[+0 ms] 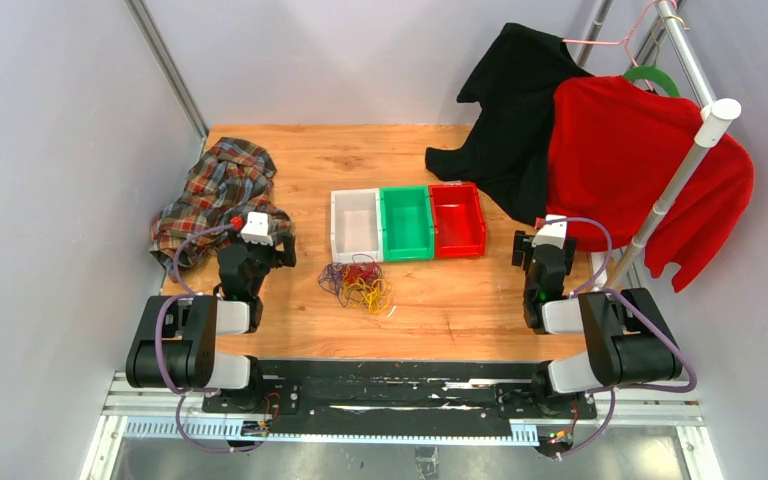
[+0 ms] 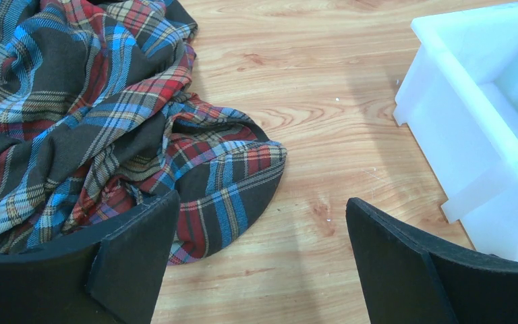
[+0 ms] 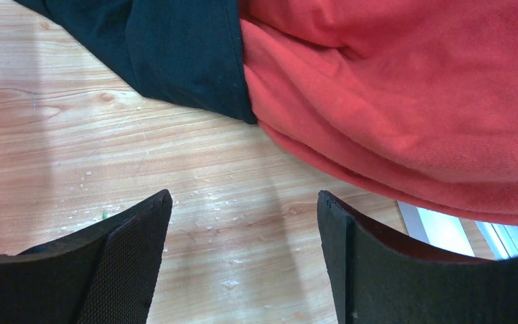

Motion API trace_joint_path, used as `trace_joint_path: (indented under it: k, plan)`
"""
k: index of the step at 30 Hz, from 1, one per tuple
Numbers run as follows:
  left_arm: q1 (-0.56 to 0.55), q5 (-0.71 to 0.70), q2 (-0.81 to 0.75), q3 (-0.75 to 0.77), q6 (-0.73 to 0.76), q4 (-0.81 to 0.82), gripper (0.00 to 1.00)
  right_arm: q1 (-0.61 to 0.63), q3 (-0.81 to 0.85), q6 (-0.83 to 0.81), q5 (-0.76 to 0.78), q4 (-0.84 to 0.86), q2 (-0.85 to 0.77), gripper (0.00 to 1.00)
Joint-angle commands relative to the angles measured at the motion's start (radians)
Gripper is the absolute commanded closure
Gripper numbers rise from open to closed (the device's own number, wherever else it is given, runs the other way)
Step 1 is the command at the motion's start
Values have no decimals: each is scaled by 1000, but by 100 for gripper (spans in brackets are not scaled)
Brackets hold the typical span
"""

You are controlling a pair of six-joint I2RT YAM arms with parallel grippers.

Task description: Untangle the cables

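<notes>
The cables (image 1: 358, 282) lie in one tangled heap of dark red, yellow and purple strands on the wooden table, just in front of the white bin. They show only in the top view. My left gripper (image 1: 260, 243) is open and empty, to the left of the heap; in the left wrist view (image 2: 262, 223) its jaws stand wide apart over bare wood. My right gripper (image 1: 543, 243) is open and empty, far right of the heap; in the right wrist view (image 3: 244, 216) its jaws frame bare wood.
A white bin (image 1: 355, 226), green bin (image 1: 406, 222) and red bin (image 1: 457, 220) stand in a row behind the heap. A plaid shirt (image 1: 215, 195) lies at the left. A black garment (image 1: 510, 110) and red sweater (image 1: 630, 160) hang from a rack (image 1: 675, 175) at the right.
</notes>
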Motion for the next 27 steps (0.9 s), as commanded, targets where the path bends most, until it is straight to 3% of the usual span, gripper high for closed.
trace_joint_path:
  k: [1, 9, 12, 19, 22, 27]
  plan:
    - [-9, -13, -4, 9, 8, 48, 2, -13, 0, -10, -4, 35, -2, 21]
    - [-8, -6, -6, 7, 7, 52, 2, -12, -3, -25, -9, 36, -27, 21]
    - [7, 9, -67, -5, -3, 27, 2, 11, 74, 18, 97, -289, -222, 21]
    - [9, 42, -341, 207, 128, -682, 2, 16, 220, 147, -26, -825, -558, 21]
    - [9, 41, -459, 250, 195, -873, 2, 19, 303, 175, -109, -1043, -655, 21]
    - [9, 88, -546, 351, 180, -1097, 2, 17, 343, 257, -333, -1098, -778, 21]
